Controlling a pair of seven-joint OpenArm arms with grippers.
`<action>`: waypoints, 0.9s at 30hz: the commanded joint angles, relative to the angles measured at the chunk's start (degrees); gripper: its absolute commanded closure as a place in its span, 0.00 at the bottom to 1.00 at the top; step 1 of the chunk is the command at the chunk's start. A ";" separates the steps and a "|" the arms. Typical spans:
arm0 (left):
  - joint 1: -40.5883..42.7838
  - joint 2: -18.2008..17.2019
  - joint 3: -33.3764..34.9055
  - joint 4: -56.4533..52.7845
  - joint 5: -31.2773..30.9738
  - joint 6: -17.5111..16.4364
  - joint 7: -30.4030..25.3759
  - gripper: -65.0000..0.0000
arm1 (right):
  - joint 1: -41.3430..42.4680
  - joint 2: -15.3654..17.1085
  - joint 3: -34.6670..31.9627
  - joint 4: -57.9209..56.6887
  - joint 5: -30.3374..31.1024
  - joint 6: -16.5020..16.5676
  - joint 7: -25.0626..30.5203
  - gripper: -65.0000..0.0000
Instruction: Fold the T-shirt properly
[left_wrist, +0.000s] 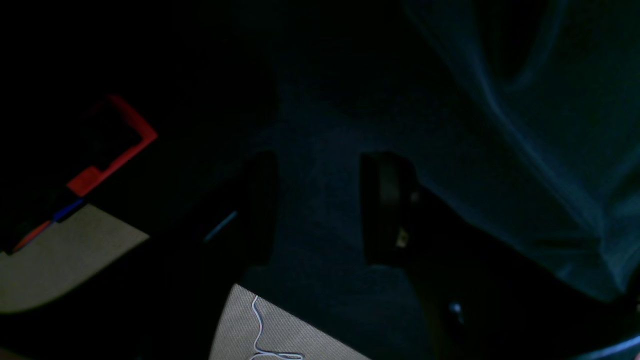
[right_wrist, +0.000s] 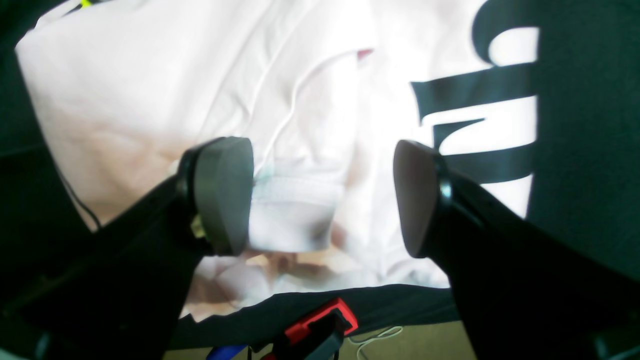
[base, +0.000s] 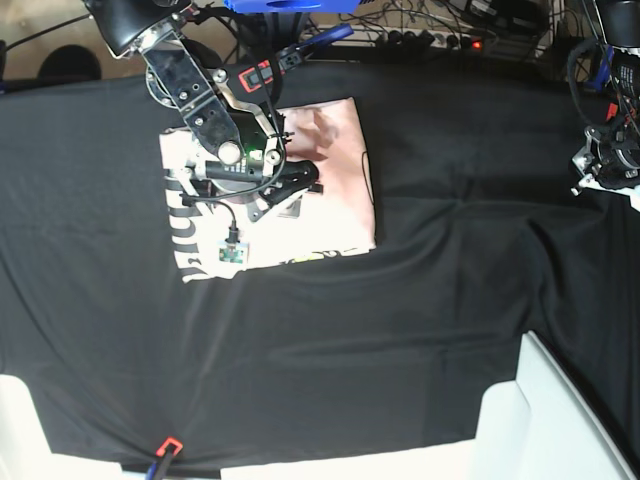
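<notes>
T-shirt: one T-shirt (base: 330, 190), folded, on the black cloth (base: 450, 300), upper left in base view.
Right gripper (right_wrist: 320, 197): jaws spread above the shirt, holding nothing.
Left gripper (left_wrist: 317, 207): jaws apart, empty, over cloth.

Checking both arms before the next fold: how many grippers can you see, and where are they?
2. The right gripper hangs over the folded T-shirt, jaws open and empty. The left gripper sits at the black table cloth's far edge, away from the shirt, jaws apart.

T-shirt (base: 330, 150): pale pink, black lettering | table cloth (base: 450, 300): black
</notes>
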 joint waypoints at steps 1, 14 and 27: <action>-0.56 -1.39 -0.36 0.71 -0.02 -0.04 -0.39 0.59 | 0.70 -0.35 -0.01 0.89 -0.42 -0.25 0.96 0.36; -0.39 -1.39 -0.36 0.71 -0.02 -0.04 -0.39 0.59 | 0.78 -0.35 -0.01 0.89 6.79 -0.25 4.57 0.77; -0.30 -1.39 -0.36 0.71 -0.02 -0.04 -0.47 0.59 | 0.96 -0.35 -0.10 0.89 6.88 -0.25 4.13 1.00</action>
